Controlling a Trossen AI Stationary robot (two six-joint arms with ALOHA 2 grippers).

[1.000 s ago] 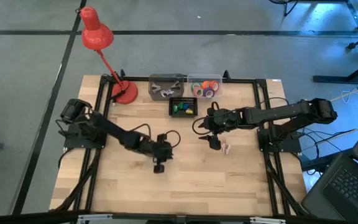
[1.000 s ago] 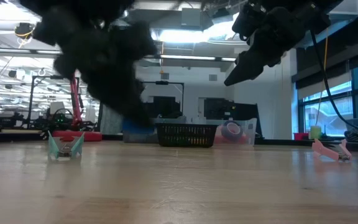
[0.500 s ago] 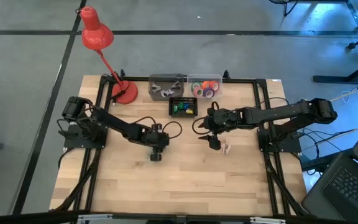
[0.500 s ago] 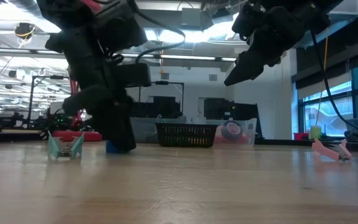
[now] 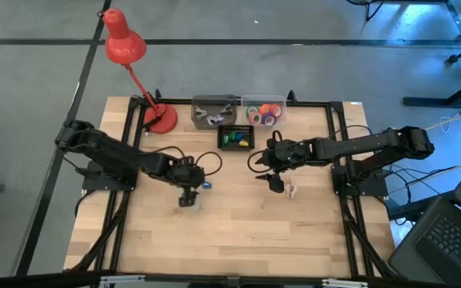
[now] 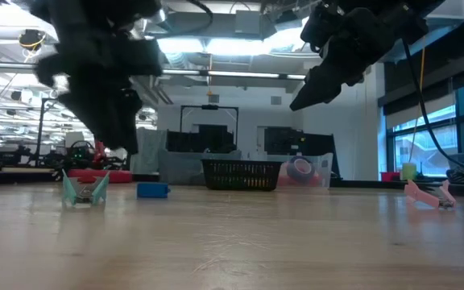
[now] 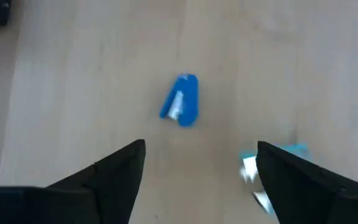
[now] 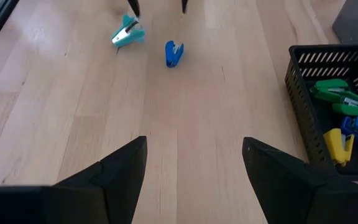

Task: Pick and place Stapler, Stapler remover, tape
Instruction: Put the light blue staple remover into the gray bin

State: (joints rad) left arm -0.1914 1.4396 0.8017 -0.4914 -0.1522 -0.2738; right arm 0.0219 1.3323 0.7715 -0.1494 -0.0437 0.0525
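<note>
Pulled back toward its own side of the light wooden tabletop point(image 5: 238, 232) within the last second, the left gripper point(image 5: 186, 197) has left a small blue plastic stapler point(image 7: 182, 100) lying free on the wood, where earlier it hung over that spot. Its jaws now stand wide and empty above the boards, with the blue stapler ahead of them and a teal claw-shaped staple remover point(image 8: 127, 34) just beside them.

Nearer the right side, a pale pink staple remover point(image 5: 291, 191) lies loose on the tabletop, close under the right gripper point(image 5: 274, 183), which hovers in mid-air unchanged, jaws spread wide and holding nothing.

Farther back, a black mesh basket point(image 5: 236, 138) already holds green, yellow and blue staplers. Behind it, along the far edge, a clear tub point(image 5: 214, 111) carries silver-grey metal removers, and its neighbour point(image 5: 264, 112) holds the small round tape rolls point(image 5: 264, 114), red-orange, green and purple.

By the look of it, sorting is well advanced: three loose pieces appear to remain, the blue stapler and the two removers.
</note>
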